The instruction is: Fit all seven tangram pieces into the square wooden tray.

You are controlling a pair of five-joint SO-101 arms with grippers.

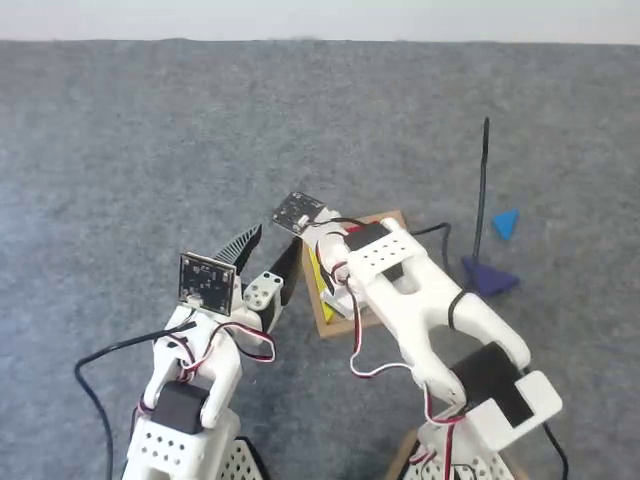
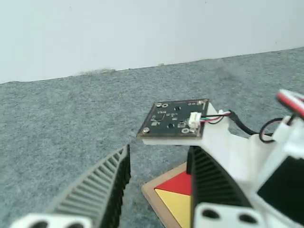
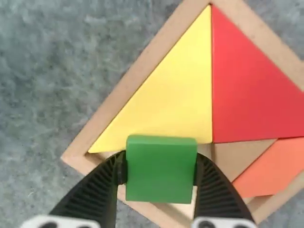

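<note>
Right gripper (image 3: 160, 167) pinching green square (image 3: 160, 175), over wooden tray (image 3: 138, 76), by yellow triangle (image 3: 173, 99), left gripper (image 2: 159, 164) spread

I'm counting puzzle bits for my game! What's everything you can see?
Wooden tray: 1, light brown, on grey carpet.
Yellow triangle: 1, yellow, in tray.
Red triangle: 1, red, in tray, touching yellow.
Orange piece: 1, orange, in tray.
Green square: 1, green, held over tray.
Small triangle: 1, blue, on carpet, off tray.
Bigger triangle: 1, purple, near blue one.
Thin cable: 1, black, beside them.
Left gripper: 1, black, open beside tray.
Right gripper: 1, black, gripping green square.
</note>
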